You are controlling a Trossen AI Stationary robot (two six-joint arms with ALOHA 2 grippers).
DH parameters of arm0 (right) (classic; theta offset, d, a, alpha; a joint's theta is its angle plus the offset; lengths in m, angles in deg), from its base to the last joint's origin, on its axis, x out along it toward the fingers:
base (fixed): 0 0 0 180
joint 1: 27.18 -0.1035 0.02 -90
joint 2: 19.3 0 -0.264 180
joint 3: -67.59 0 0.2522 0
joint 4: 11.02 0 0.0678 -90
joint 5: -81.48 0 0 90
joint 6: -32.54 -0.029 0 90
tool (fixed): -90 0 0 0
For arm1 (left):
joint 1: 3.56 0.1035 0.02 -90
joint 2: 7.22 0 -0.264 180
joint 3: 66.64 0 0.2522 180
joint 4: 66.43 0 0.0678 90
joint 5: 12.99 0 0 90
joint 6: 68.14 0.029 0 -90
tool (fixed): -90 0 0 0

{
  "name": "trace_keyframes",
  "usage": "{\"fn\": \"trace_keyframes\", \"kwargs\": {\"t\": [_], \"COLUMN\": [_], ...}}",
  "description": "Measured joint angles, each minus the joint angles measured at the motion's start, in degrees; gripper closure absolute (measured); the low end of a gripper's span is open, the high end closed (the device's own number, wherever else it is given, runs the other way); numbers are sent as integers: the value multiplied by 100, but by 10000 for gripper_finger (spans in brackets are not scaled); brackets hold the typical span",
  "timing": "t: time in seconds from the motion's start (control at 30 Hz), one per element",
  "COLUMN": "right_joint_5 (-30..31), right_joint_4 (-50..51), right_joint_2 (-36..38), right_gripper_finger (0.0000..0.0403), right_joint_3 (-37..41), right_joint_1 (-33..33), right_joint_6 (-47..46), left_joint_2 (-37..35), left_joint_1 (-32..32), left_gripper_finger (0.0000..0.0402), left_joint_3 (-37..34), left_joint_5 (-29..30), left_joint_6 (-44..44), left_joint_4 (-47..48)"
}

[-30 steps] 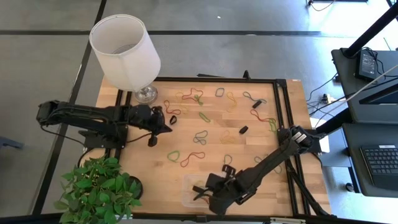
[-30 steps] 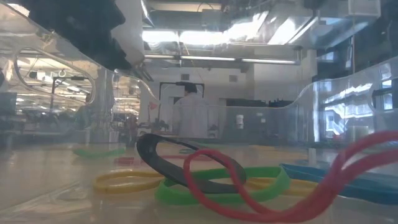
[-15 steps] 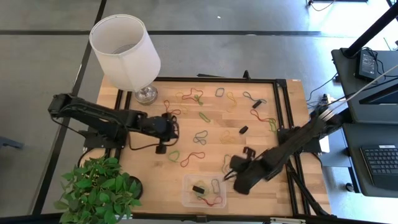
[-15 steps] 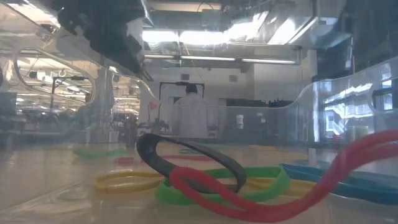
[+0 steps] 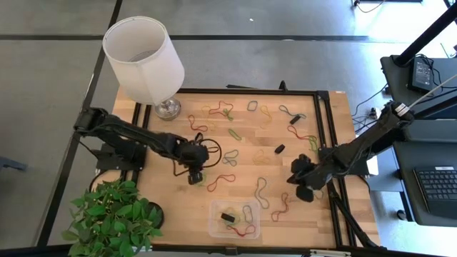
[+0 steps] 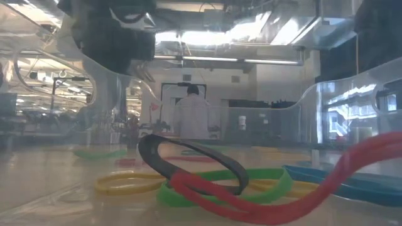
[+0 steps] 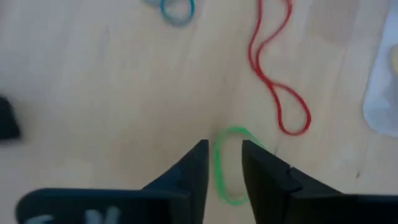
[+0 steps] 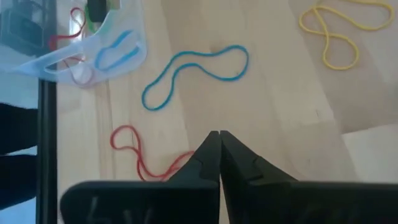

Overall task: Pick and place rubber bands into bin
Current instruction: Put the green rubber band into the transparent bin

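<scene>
Both arms have shifted: the right gripper [image 5: 305, 187], now shut and empty, has left the bin [image 5: 217, 223]. Parted around a green band [image 7: 225, 163], the left gripper [image 5: 196, 169] hovers; few rubber bands [image 5: 239, 221] are binned, many remain.

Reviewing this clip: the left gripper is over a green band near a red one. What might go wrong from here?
The left gripper straddles the green rubber band with fingers barely apart; closing may pinch only one strand, or push it flat and miss. The red rubber band lies close beside it and might get dragged. The bin is some way off, so a loose grip may drop.
</scene>
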State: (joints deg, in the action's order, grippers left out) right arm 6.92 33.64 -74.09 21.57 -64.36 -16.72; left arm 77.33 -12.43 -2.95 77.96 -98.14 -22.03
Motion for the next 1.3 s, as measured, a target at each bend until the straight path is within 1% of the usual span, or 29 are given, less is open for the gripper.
{"fn": "trace_keyframes", "kwargs": {"t": [0.13, 0.2, 0.43, 0.47, 0.6, 0.7, 0.8, 0.93, 0.97, 1.03, 1.17, 1.23, 1.3], "right_joint_5": [3, 1, 4, 4, 0, 4, 4, 5, 4, 4, 4, 7, 6], "right_joint_4": [10, 16, 22, 33, 71, 52, 69, 67, 66, 67, 64, 62, 57], "right_joint_2": [367, 490, 614, 622, 663, 691, 695, 695, 695, 695, 695, 695, 695], "right_gripper_finger": [400, 399, 399, 399, 399, 399, 399, 399, 399, 399, 399, 399, 399], "right_joint_3": [207, 260, 263, 263, 264, 263, 263, 263, 263, 263, 263, 263, 263], "right_joint_1": [43, 82, 225, 245, 302, 342, 368, 371, 371, 371, 371, 371, 371], "right_joint_6": [272, 454, 1000, 1061, 1204, 1247, 1396, 1529, 1529, 1531, 1537, 1573, 1675], "left_joint_2": [278, 402, 812, 907, 1215, 1354, 1363, 1154, 1094, 958, 596, 570, 577], "left_joint_1": [-94, -142, -423, -448, -574, -652, -669, -664, -667, -685, -681, -677, -690], "left_gripper_finger": [285, 282, 288, 290, 295, 303, 326, 386, 392, 398, 400, 400, 400], "left_joint_3": [2, 0, -4, -3, 22, 43, 38, 0, -10, -14, 356, 698, 1197], "left_joint_5": [-48, -52, -28, -26, -7, 55, 96, 106, 143, 94, 333, 522, 635], "left_joint_6": [-900, -1120, -1366, -1409, -1468, -1668, -1919, -2096, -2128, -2143, -1840, -1503, -1175], "left_joint_4": [-15, -13, 180, 95, 144, 213, 232, 221, 216, 215, 591, 1044, 1448]}}
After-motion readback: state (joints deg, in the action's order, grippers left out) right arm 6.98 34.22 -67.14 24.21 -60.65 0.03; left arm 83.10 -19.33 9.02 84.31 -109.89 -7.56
